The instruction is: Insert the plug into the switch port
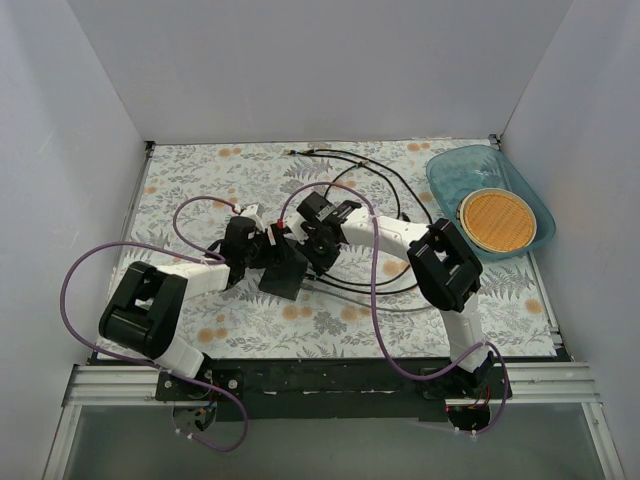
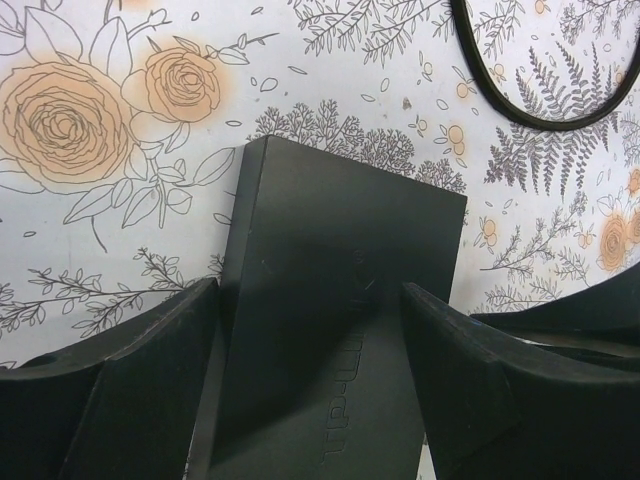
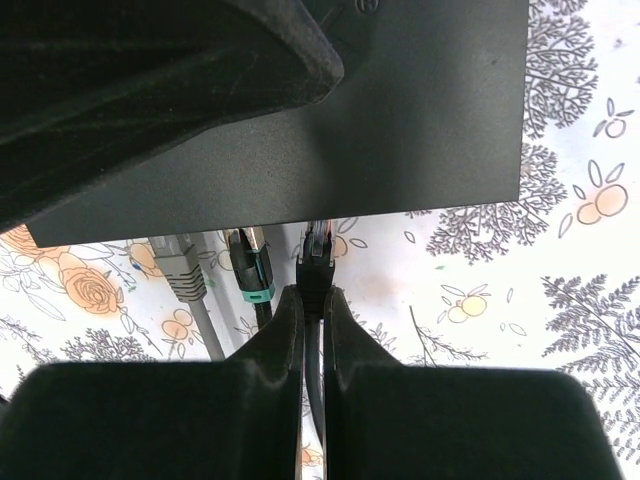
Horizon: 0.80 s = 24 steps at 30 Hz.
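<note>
top external: floral tablecloth [image 1: 300, 322] inside white walls [image 1: 300, 70]; left gripper [image 2: 310, 295] spread wide, over switch [image 2: 340, 230]; right gripper [image 3: 313, 300] pinched together on plug [image 3: 315, 262]

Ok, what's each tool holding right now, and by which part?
The right tool pinches the black plug by its rear end, its tip at the switch. The left tool isn't gripping the switch; its fingers are open over it.

text: embossed lettering on the switch [image 2: 340, 330] top (too faint to read) | elsewhere: none legible
</note>
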Tool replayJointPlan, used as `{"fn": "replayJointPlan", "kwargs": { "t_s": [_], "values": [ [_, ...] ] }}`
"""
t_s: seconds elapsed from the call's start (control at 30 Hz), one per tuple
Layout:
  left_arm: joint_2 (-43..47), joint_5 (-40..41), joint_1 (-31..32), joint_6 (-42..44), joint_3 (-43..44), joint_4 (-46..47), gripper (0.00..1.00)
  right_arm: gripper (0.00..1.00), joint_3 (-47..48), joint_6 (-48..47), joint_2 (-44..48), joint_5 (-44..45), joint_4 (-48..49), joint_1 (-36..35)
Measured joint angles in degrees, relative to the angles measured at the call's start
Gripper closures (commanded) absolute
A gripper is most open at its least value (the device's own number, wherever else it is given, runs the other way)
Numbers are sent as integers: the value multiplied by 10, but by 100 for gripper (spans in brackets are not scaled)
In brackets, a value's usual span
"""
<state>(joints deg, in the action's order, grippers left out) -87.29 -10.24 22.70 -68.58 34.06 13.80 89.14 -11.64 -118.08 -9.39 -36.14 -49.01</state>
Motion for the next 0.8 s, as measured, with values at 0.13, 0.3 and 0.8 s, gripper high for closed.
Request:
{"fn": "replayJointPlan", "kwargs": {
  "t_s": [0.13, 0.3, 0.8],
  "values": [
    [-6, 0, 5, 6, 5, 2, 29, 99, -11, -3, 6, -1, 7, 4],
    [-6, 0, 10, 21, 5, 2, 28, 99, -40, -6, 17, -7, 37, 6],
    [-6, -10, 19, 60, 5, 3, 20, 99, -111, -29, 49, -30, 106, 17]
  ]
}}
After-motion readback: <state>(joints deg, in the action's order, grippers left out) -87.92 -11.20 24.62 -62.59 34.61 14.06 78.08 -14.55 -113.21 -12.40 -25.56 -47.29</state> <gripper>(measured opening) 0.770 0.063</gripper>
